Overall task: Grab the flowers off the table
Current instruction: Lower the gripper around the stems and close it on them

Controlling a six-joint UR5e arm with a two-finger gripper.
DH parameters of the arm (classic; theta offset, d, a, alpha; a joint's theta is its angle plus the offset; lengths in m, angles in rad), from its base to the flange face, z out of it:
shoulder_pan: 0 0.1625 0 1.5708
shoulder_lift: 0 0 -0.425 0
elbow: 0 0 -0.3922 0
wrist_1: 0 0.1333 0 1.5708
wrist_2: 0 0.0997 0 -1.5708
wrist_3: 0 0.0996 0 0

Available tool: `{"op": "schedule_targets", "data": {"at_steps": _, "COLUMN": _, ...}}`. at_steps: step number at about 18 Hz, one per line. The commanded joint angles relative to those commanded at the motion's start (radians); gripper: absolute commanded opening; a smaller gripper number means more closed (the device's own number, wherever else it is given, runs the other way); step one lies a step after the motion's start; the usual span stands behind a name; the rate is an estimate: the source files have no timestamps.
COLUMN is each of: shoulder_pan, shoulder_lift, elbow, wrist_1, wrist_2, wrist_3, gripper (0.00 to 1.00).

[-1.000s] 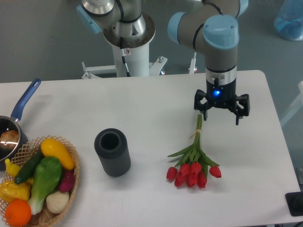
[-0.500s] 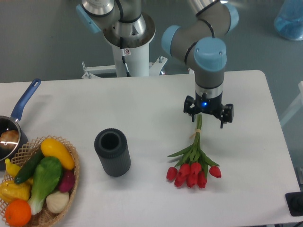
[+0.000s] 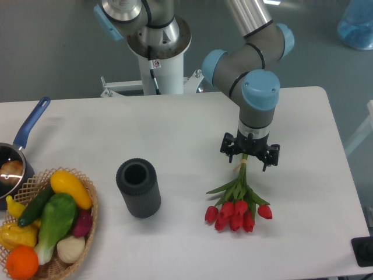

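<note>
The flowers (image 3: 238, 205), a small bunch of red tulips with green leaves and thin tied stems, lie on the white table (image 3: 175, 134) at the right of middle, heads towards the front edge. My gripper (image 3: 246, 161) points straight down over the upper end of the stems. Its fingers (image 3: 228, 154) are spread apart above the stems, still some way over the tabletop. The gripper is open and holds nothing. The top of the stems is hidden under the gripper body.
A dark grey ribbed cylinder vase (image 3: 138, 187) stands left of the flowers. A wicker basket (image 3: 78, 256) of vegetables sits at the front left corner. A blue-handled pan (image 3: 17, 153) lies at the left edge. The arm's base (image 3: 157, 46) stands behind the table.
My gripper has moved left and towards the front and come down, from beside the stem tips to hovering above the upper stems. The flowers have not moved.
</note>
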Motion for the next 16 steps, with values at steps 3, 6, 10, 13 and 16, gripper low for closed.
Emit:
{"op": "schedule_targets", "data": {"at_steps": 3, "shoulder_pan": 0.000, "shoulder_lift": -0.031, "elbow": 0.026, "wrist_1": 0.009, "wrist_2": -0.049, "wrist_3": -0.037, "gripper": 1.00}}
{"op": "schedule_targets", "data": {"at_steps": 6, "shoulder_pan": -0.003, "shoulder_lift": -0.048, "elbow": 0.031, "wrist_1": 0.011, "wrist_2": -0.049, "wrist_3": -0.045, "gripper": 1.00}}
{"op": "schedule_targets", "data": {"at_steps": 10, "shoulder_pan": -0.014, "shoulder_lift": -0.061, "elbow": 0.018, "wrist_1": 0.015, "wrist_2": -0.029, "wrist_3": -0.039, "gripper": 1.00}}
{"op": "schedule_targets", "data": {"at_steps": 13, "shoulder_pan": -0.014, "shoulder_lift": -0.072, "elbow": 0.017, "wrist_1": 0.017, "wrist_2": -0.020, "wrist_3": -0.037, "gripper": 1.00}}
{"op": "schedule_targets", "data": {"at_steps": 16, "shoulder_pan": -0.028, "shoulder_lift": -0.092, "elbow": 0.026, "wrist_1": 0.023, "wrist_2": -0.014, "wrist_3": -0.037, "gripper": 1.00}}
